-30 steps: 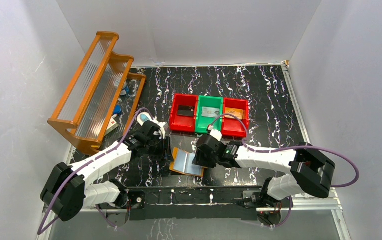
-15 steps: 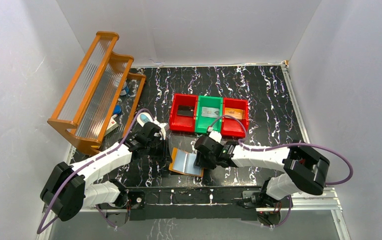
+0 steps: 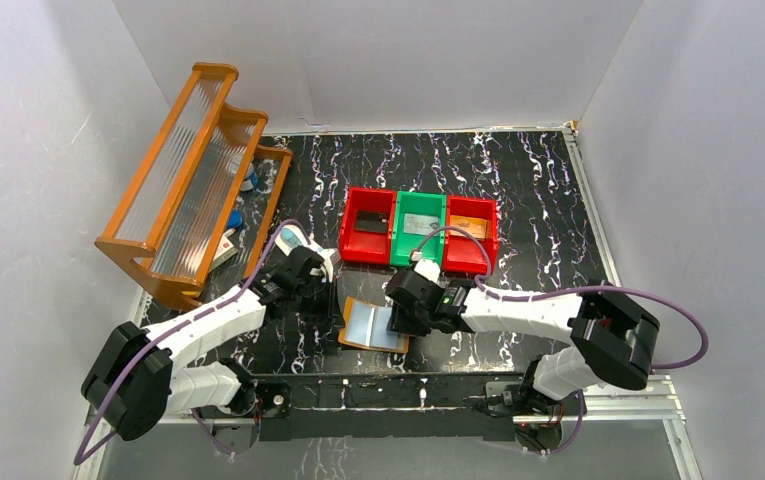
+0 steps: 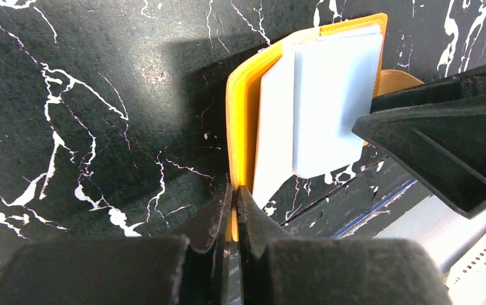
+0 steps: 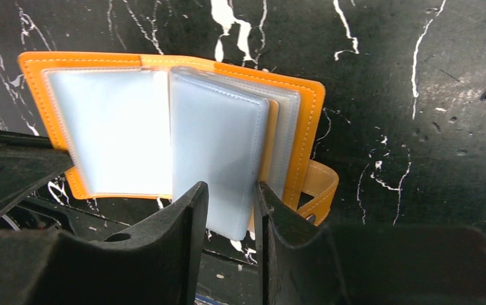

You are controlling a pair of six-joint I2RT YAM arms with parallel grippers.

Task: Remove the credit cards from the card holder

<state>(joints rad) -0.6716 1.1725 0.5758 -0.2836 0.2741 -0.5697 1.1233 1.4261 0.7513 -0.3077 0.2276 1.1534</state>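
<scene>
A black, white-veined worktop point(image 3: 518, 190) is seen from above, with a wooden rack point(image 3: 193, 170) at its left edge and a row of red and green bins point(image 3: 420, 228) near the middle. Toward the near edge, between the two arms, the orange card holder point(image 3: 370, 325) is laid open on the worktop, its clear pocket leaves fanned out. The task is judged to be at a later stage: a black, a silver and a gold card are seen inside the bins, and no card is seen lying loose beside the holder, so the pulling-out is at least partly done. The left gripper point(image 4: 234, 197) is pressed together on the holder's orange edge, by which the holder is pinned in place. The right gripper point(image 5: 230, 190) is held part spread, the lower edge of one pale leaf lying in the gap between its fingers point(image 5: 189, 216); whether that leaf is actually gripped cannot be told.
</scene>
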